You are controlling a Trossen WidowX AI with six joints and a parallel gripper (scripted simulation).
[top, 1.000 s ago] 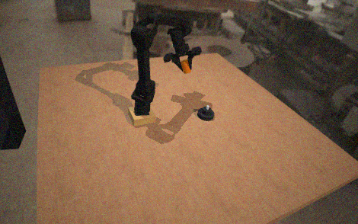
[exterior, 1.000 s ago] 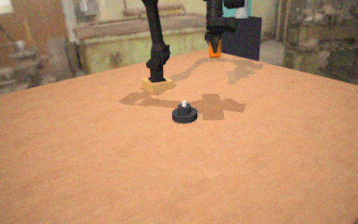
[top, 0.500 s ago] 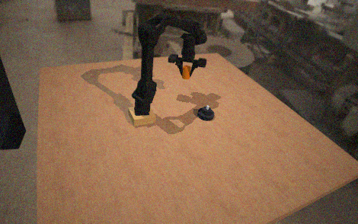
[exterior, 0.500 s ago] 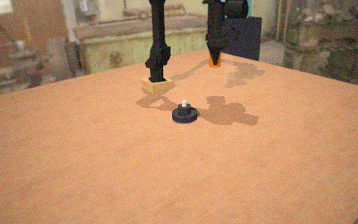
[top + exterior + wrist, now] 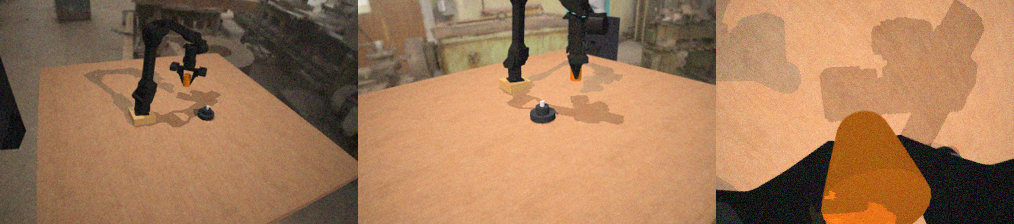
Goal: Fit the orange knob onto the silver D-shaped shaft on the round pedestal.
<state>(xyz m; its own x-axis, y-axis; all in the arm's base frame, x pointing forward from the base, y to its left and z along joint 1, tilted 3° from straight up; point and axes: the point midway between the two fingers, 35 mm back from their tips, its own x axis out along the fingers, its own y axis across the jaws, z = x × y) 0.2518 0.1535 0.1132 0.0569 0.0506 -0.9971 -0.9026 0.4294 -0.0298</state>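
The orange knob (image 5: pixel 186 79) (image 5: pixel 573 78) (image 5: pixel 868 155) is held upright or nearly so, a little way above the table. My gripper (image 5: pixel 186 81) (image 5: pixel 576 77) is shut on it and points down. The round black pedestal (image 5: pixel 206 115) (image 5: pixel 542 116) stands on the table, in front of and to the right of the knob in the top view, and in front and to the left in the exterior view. The silver shaft (image 5: pixel 207 107) (image 5: pixel 542 103) stands up from its middle. In the wrist view a small dark curved edge shows behind the right finger. The knob's hole and the shaft's flat side cannot be made out.
The arm's base sits on a pale wooden block (image 5: pixel 144 120) (image 5: pixel 511 88) on the wooden table (image 5: pixel 114 171) (image 5: pixel 472 164). The arm's shadow falls around the pedestal. A black post (image 5: pixel 9 126) stands at the left edge of the top view.
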